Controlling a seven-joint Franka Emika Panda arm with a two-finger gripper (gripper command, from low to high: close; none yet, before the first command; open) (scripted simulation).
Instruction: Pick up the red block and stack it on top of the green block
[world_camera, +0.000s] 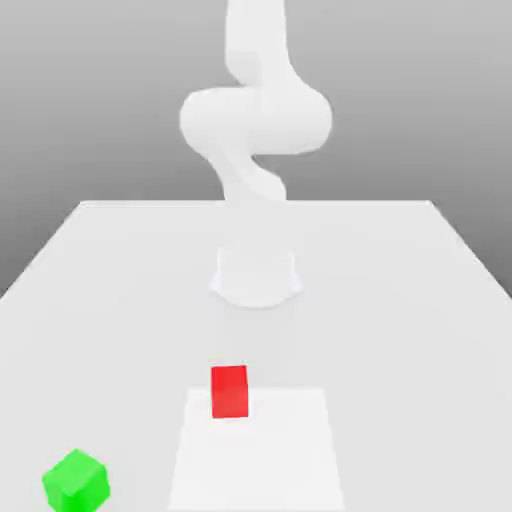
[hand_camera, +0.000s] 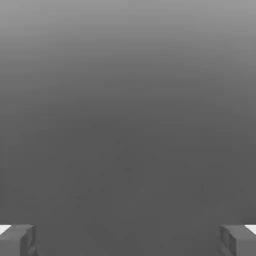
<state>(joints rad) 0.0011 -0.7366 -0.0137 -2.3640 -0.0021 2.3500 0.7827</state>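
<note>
The pincer (hand_camera: 128, 242) was spread wide in the hand view, one finger to each side, with nothing pinched between. The red block (world_camera: 229, 392) sat on the table (world_camera: 400, 300), out in front of the arm (world_camera: 257, 120) and over the far edge of a pale square patch (world_camera: 258, 460), a little toward the exterior view's left from the arm's base (world_camera: 256, 278). The green block (world_camera: 77, 482) lay nearer that camera and well off to the exterior view's left, apart from the patch.

The coming move turned on how the pincer lay from the red block, and that gap could not be read exactly. No block stood between the fingers, so the step in hand seemed to be the first reach, with the whole stack left to do. A cube had no long axis to follow; the red one looked nearly square to the patch, so a grip across two opposite faces would likely serve.

Bare table surrounded the red block, leaving room for the fingers on every side. The green block was turned cornerwise to the exterior view, and the wrist would probably need a twist before release, lest the red one settle askew and tip.
</note>
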